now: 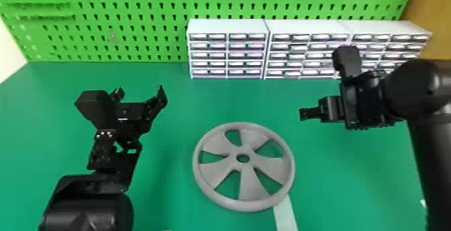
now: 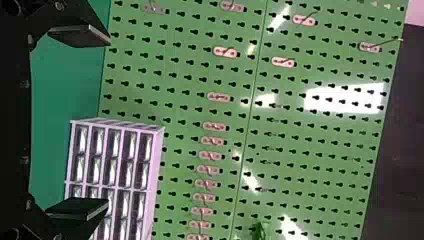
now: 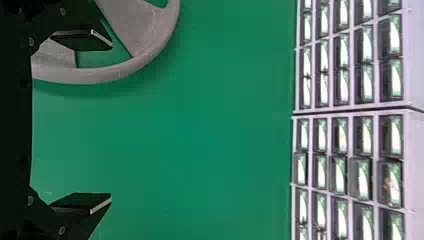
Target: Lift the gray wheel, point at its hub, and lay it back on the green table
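Here, the gray wheel lies flat on the green table, between the left gripper and the right gripper.
Both pairs of fingers are parted wide and empty, apart from the wheel; white drawer cabinets stand behind, before a green pegboard.

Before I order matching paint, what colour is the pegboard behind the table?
The pegboard is bright green; the head view shows it best.
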